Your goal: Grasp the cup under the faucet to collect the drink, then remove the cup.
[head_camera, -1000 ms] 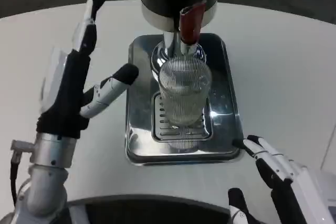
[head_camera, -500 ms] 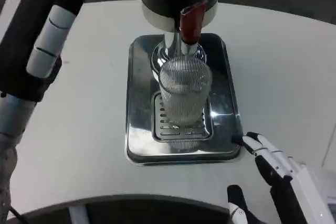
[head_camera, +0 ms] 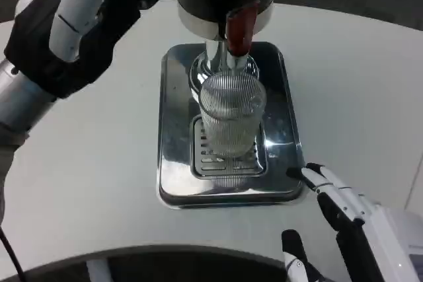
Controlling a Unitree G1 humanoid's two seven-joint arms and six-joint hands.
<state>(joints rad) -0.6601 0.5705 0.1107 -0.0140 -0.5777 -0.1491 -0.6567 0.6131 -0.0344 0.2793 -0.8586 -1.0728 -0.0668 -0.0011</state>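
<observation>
Ribbed clear glass, the cup (head_camera: 232,118) stands on the steel drip tray (head_camera: 177,183) under the faucet (head_camera: 239,29), so grasping and removing are not yet done. The left hand (head_camera: 79,24) hovers far left, closure unclear. The right hand (head_camera: 350,219) waits near right above the tabletop (head_camera: 357,97), fingers apart, beside the tray.

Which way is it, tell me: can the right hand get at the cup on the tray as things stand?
Probably yes. The right hand sits open by the tray's front right corner, and nothing stands between it and the cup; only the tray rim lies in the path.
</observation>
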